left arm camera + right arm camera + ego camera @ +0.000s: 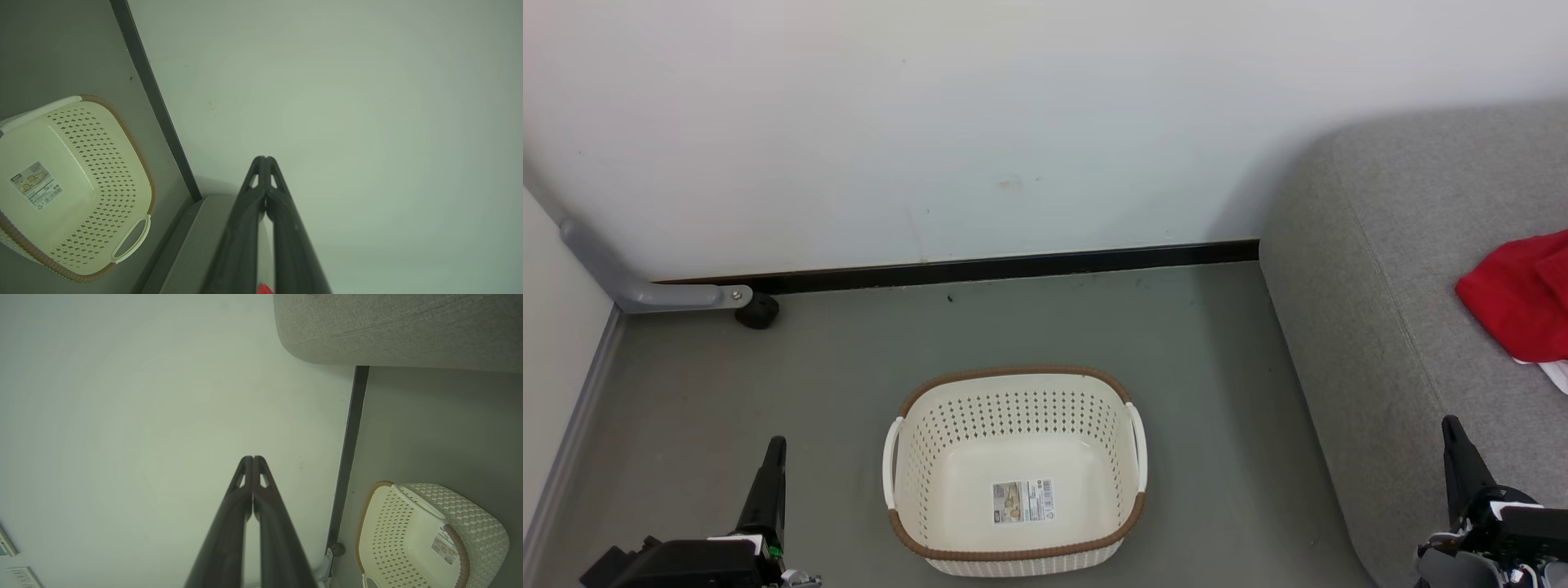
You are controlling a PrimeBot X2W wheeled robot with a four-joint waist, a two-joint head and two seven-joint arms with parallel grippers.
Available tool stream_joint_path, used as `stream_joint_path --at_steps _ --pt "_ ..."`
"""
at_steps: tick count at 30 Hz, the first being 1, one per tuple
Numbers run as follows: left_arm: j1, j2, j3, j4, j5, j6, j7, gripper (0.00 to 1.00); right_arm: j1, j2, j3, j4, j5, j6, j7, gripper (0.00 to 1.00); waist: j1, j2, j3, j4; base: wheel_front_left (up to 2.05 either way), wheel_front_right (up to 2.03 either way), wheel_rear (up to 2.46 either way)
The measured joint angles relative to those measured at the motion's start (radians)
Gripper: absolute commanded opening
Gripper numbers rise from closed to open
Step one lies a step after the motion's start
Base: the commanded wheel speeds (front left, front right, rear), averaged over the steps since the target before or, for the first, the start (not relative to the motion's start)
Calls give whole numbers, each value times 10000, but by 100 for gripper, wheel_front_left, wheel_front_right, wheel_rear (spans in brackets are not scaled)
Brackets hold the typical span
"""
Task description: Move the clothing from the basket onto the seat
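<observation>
The basket [1005,412] stands on the grey floor [1217,367] straight ahead of me, nothing in it but the paper label [1023,500] on its bottom. There is open floor all round it. The black skirting [1013,265] and pale wall [1013,122] lie well behind, and a grey bracket [645,294] sits in the far left corner. The seat [1372,327] rises on my right, its rounded front edge near the basket's right handle but apart from it. The clothing [1523,298] lies on the seat top as a red heap with a white bit at its near edge, cut off by the picture's right side.

My left pincer [776,445] hangs low, left of the basket, over bare floor. My right pincer [1450,425] is over the seat. On both wrist cameras the fingers [282,212] press together along their tips, clamped on nothing.
</observation>
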Motion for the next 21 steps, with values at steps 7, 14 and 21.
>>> stream_joint_path --at_steps 7,14,21 --pt "0 0 0 -2 0 0 0 0 0 0 0 0 0 0 0 0 0 0 0 0 0 0 0" --pt "0 0 0 -2 0 0 0 0 0 0 0 0 0 0 0 0 0 0 0 0 0 0 0" --pt "0 -2 0 -4 0 0 0 0 0 0 0 0 2 0 0 0 0 0 0 0 0 0 0"
